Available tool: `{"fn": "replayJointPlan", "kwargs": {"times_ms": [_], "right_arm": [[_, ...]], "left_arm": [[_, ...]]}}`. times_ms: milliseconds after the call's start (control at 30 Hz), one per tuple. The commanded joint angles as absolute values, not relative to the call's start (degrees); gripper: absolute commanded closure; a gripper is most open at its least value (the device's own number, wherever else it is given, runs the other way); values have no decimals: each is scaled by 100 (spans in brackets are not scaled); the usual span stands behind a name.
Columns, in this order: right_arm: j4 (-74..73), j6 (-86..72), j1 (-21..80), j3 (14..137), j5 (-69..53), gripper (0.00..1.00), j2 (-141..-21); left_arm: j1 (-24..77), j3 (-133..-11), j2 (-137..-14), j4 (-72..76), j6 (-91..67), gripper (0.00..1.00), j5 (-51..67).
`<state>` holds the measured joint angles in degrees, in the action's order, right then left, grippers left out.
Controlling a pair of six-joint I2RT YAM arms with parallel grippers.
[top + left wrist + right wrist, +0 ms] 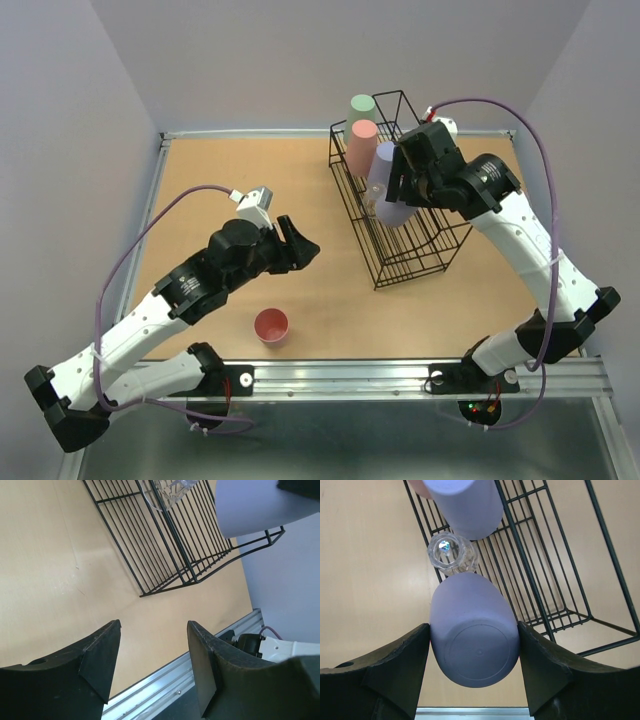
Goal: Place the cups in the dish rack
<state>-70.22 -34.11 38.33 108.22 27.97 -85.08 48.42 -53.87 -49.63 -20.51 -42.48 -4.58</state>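
Note:
The black wire dish rack [415,245] stands at the back right of the table. A pale green cup [362,106], a salmon cup [361,146] and a lavender cup [383,163] stand bottom-up along its left side. My right gripper [472,627] is shut on a second lavender cup [472,645], bottom toward the camera, held over the rack's left edge. A small clear cup [448,555] sits just beyond it. One salmon-red cup [271,325] stands mouth-up on the table near the front. My left gripper [154,630] hangs open and empty above bare table, left of the rack.
The wooden table top [230,170] has a raised rim around it and a metal rail [400,378] along the front edge. In the left wrist view the rack's near corner [165,585] lies ahead of the fingers, with the right arm's base [250,642] beyond the rail.

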Motion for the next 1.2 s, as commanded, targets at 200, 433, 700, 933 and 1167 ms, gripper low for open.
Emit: {"fn": "replayJointPlan", "kwargs": {"times_ms": [200, 433, 700, 933, 1167], "right_arm": [[-6592, -3533, 3858, 10082, 2523, 99, -8191], [-6451, -3568, 3850, 9739, 2373, 100, -8235], [-6477, -3507, 3858, 9580, 2496, 100, -8332], [-6644, -3437, 3858, 9641, 2733, 100, -8490], [-6759, -3331, 3867, 9712, 2944, 100, -8639]], "left_arm": [[4790, -5265, -4676, -2065, -4210, 35, -413], [4790, -5221, -4570, -2153, -4210, 35, -431], [4781, -5186, -4509, -2180, -4184, 35, -457], [4781, -5168, -4518, -2171, -4175, 35, -466], [4773, -5115, -4500, -2197, -4175, 35, -475]]}}
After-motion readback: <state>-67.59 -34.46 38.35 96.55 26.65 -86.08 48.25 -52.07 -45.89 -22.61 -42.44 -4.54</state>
